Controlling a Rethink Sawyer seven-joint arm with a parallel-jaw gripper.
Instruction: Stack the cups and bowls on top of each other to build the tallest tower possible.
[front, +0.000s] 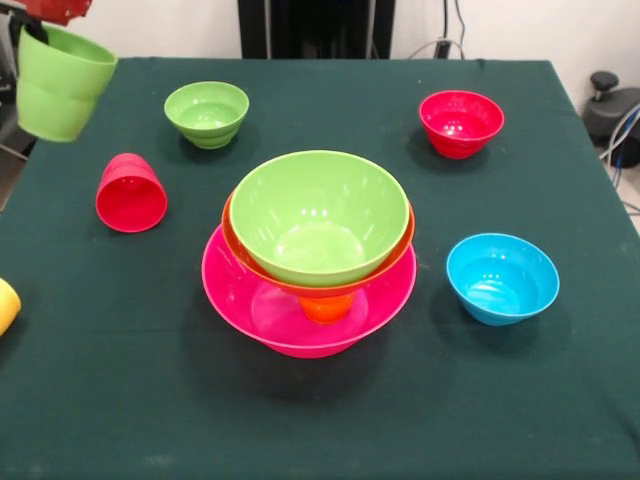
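You see three loose small bowls: green (207, 113), red (461, 122), blue (502, 277). The tower (310, 260) sits mid-table (330, 420), three bowls, green in orange over pink. The gripper (55, 10) clamps the green cup (60, 82) above the far-left corner; red cup (131, 192) lies tipped, yellow cup (6, 305) at the left edge.

Table cloth (300, 420): dark green fabric, matt, fine weave, faint wrinkles. All tableware glossy moulded plastic, smooth, sharp highlights. Centre: large green bowl (320, 215) very shiny inside; large orange bowl (232, 240) under it, same gloss; pink bowl (300, 320) slightly translucent, wet-look sheen. Small green bowl (207, 113) at 11 o'clock, small red bowl (461, 122) at 1 o'clock, blue bowl (502, 277) at 4 o'clock: glossy. Red cup (131, 193) at 9 o'clock: stepped body, glossy. Green cup (62, 83) at 10 o'clock: duller sheen.
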